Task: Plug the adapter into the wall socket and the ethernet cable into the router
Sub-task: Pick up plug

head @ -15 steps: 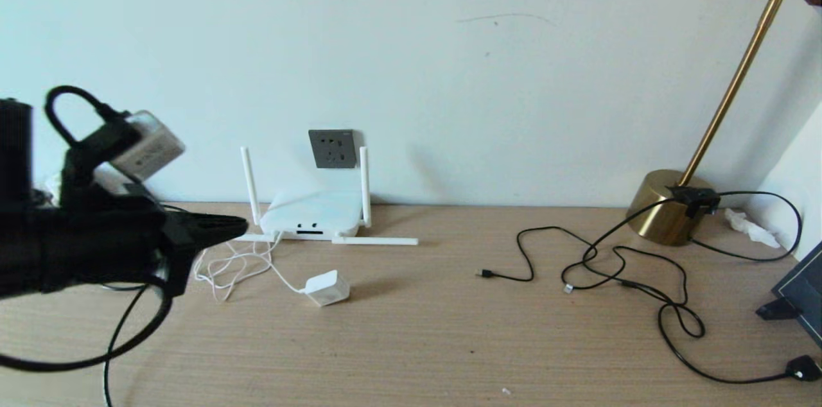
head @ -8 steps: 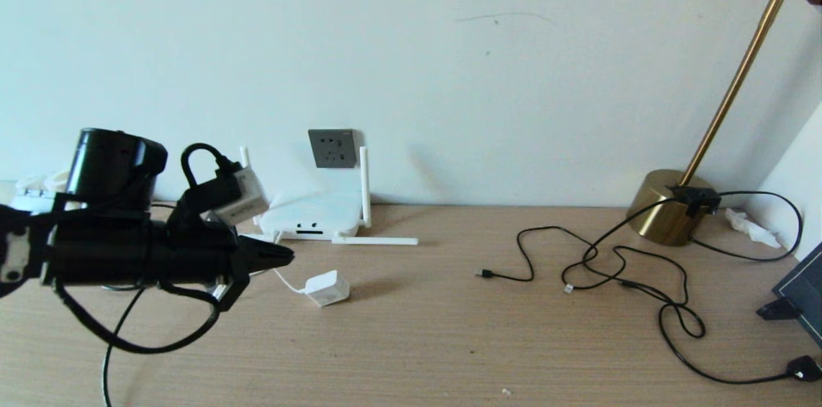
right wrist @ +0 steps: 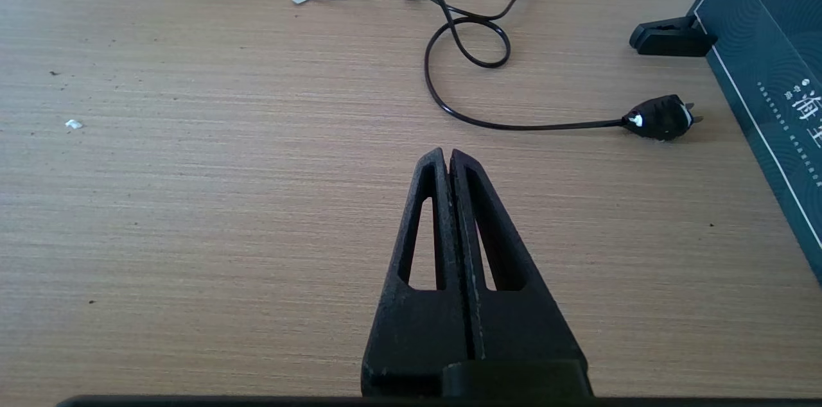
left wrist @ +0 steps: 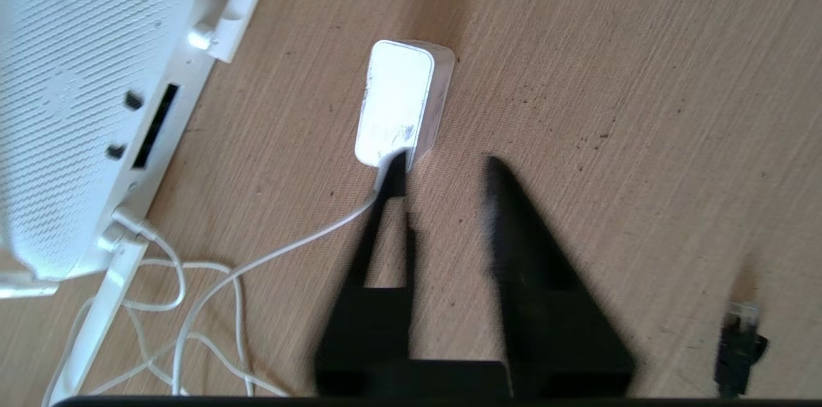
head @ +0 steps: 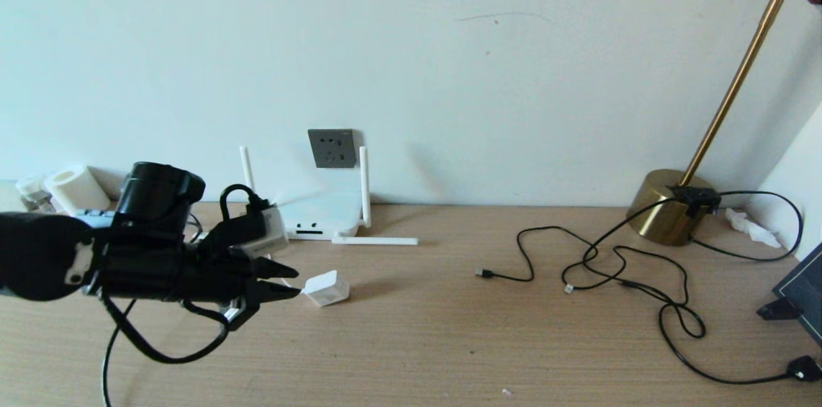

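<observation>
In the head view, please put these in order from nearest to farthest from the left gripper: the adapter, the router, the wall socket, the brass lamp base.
From the left gripper:
1. The adapter, on the table just past the open fingertips.
2. The router, behind it, toward the wall.
3. The wall socket, on the wall above the router.
4. The brass lamp base, far to the right.

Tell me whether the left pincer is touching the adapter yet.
Cannot tell. In the left wrist view one fingertip of the open left pincer overlaps the adapter at its cord end, but no view shows contact or a gap plainly.
</observation>
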Controlling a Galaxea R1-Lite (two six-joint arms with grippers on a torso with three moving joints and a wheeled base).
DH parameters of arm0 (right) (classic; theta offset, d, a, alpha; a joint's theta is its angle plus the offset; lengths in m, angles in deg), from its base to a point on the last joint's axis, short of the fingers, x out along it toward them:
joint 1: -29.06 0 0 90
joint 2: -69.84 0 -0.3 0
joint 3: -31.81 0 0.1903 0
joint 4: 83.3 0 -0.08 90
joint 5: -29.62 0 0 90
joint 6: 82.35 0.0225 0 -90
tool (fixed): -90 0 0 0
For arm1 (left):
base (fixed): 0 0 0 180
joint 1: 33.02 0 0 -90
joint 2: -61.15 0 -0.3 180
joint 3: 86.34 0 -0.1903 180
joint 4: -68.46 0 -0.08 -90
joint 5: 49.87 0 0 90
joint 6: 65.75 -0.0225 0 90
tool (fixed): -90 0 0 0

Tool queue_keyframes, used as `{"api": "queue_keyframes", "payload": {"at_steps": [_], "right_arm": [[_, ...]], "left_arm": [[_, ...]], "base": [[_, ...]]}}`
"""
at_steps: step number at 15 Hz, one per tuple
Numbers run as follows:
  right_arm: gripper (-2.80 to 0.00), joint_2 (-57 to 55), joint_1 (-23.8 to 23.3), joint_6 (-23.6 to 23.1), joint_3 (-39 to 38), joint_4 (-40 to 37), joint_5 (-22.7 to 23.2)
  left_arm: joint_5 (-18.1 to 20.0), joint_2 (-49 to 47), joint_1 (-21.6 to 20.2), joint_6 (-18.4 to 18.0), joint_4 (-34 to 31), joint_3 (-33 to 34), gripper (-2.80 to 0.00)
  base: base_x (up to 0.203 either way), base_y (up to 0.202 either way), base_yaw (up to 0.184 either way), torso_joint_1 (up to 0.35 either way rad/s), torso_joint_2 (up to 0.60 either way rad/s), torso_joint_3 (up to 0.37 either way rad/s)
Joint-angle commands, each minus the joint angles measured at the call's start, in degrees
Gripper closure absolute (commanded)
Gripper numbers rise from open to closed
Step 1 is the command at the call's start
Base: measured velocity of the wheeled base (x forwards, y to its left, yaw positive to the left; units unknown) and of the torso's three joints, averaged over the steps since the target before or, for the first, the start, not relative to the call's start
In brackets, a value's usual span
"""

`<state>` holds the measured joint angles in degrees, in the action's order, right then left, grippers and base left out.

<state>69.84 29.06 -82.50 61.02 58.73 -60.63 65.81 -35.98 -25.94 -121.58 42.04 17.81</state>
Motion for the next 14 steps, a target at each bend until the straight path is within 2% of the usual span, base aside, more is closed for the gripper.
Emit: {"api": "queue_keyframes", "payload": {"at_steps": [1,3,4,6,8,10,14], "right_arm": [[0.00,0.0,0.0,0.0,0.0,-0.1,0.0],[0.00,0.0,0.0,0.0,0.0,-0.1,0.0],[0.00,0.0,0.0,0.0,0.0,-0.1,0.0],[0.00,0.0,0.0,0.0,0.0,-0.1,0.0],[0.00,0.0,0.0,0.0,0.0,-0.1,0.0],[0.00,0.0,0.0,0.0,0.0,-0.1,0.0],[0.00,0.0,0.0,0.0,0.0,-0.1,0.0]], "left_arm": [[0.2,-2.0,0.2,-0.6,0.1,-0.8,-2.80],[1.0,-4.2,0.5,-2.5,-0.3,-4.2,-2.80],[2.7,-5.5,0.3,-4.8,-1.5,-6.2,-2.80],[5.8,-7.7,-0.2,-10.0,-7.8,-10.7,-2.80],[6.7,-9.3,-0.3,-15.7,-14.7,-13.9,-2.80],[6.7,-10.8,-0.4,-19.4,-20.5,-16.9,-2.80],[6.7,-15.6,-0.2,-20.8,-21.9,-22.8,-2.80]], "base": [[0.000,0.000,0.000,0.000,0.00,0.000],[0.000,0.000,0.000,0.000,0.00,0.000],[0.000,0.000,0.000,0.000,0.00,0.000],[0.000,0.000,0.000,0.000,0.00,0.000],[0.000,0.000,0.000,0.000,0.00,0.000],[0.000,0.000,0.000,0.000,0.00,0.000],[0.000,0.000,0.000,0.000,0.00,0.000]]}}
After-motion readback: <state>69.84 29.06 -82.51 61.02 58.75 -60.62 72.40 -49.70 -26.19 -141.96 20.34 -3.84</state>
